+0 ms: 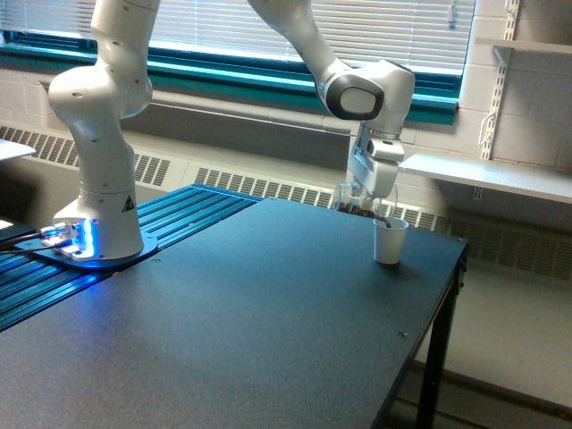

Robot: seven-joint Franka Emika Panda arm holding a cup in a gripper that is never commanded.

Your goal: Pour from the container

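Near the far right corner of the counter, as the exterior view shows it, your gripper pinches the container in its jaws, tipped on its side with brown contents showing. You have its mouth just above the rim of the white cup, so anything spilling out should drop straight in rather than onto the counter.

Soft window daylight, slightly grainy, mild blur
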